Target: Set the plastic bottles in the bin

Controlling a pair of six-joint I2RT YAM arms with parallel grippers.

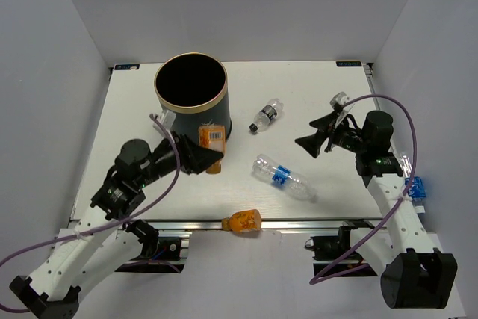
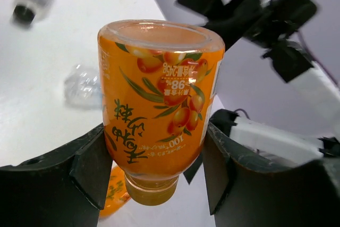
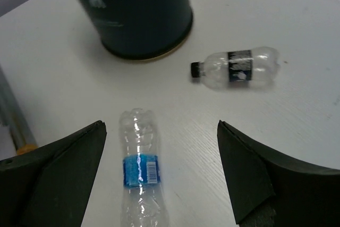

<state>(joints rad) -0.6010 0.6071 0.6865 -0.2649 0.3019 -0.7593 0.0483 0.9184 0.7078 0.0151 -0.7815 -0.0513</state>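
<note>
Two stubby orange bottles nearest. First orange bottle on its side at the near edge of the table, nearer than the bin and slightly to its right; smooth, glossy, rounded. Second orange bottle clamped between the left jaws, just beside the bin's near-right wall and below its rim; cannot tell whether touching that wall. Shown by the left wrist view alone: flat circular base toward the camera, amber neck pointing away, shiny label printed with orange berries and green leaves, black pads pressed on both flanks.

Farther right of the bin and still nearer than it, a clear crinkled bottle flat on the white table, thin ribbed plastic, blue label round its middle. Right wrist view alone giving the barcode on that label and the bottle's lumpy domed end, framed between the two dark wedge-shaped fingers. Right jaws wide apart, holding nothing, hanging over the table well right of the bin.

Just right of the bin, level with its base, a small clear bottle with dark label and black cap, lying down, smooth and bulbous.

Farthest, the bin: tall dark cylinder, gold rim, black inside from above; white logo on its wall seen only from the right wrist.
</note>
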